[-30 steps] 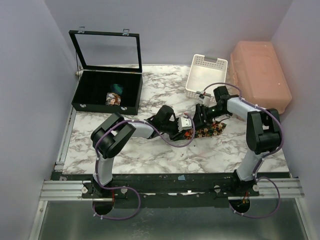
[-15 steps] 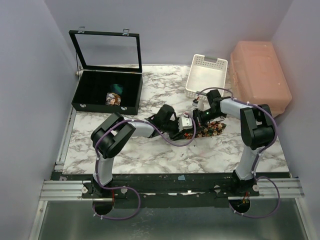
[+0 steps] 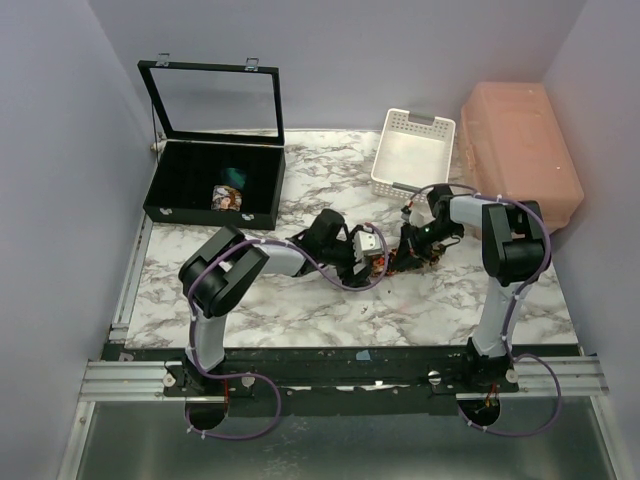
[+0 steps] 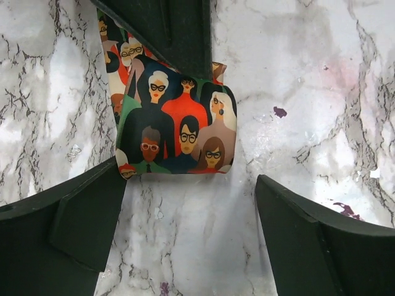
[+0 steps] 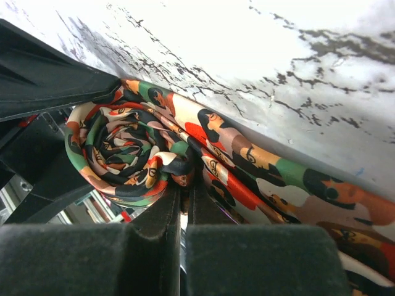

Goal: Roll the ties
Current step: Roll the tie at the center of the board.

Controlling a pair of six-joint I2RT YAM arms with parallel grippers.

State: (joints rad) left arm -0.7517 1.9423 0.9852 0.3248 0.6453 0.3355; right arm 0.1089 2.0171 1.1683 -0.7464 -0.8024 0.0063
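Note:
A tie (image 3: 428,256) printed with small faces in red, orange and green lies mid-table, partly rolled. In the right wrist view its rolled end (image 5: 123,154) sits left of my fingertips and the flat length (image 5: 278,179) runs off right. My right gripper (image 5: 185,206) is shut, pinching a fold of the tie at the roll's edge. My left gripper (image 4: 191,216) stands open just short of the tie's end (image 4: 176,126), with bare marble between its fingers (image 4: 74,216). From above, the left gripper (image 3: 376,254) and right gripper (image 3: 408,248) almost meet. Two rolled ties (image 3: 228,196) sit in the case.
A black case (image 3: 180,214) with its glass lid raised stands at the back left. A white slotted basket (image 3: 413,150) and a pink lidded bin (image 3: 520,150) stand at the back right. Grey walls close both sides.
My left gripper has opened and let go of the roll. My right gripper shut on the tie and shifted slightly to the right and nearer.

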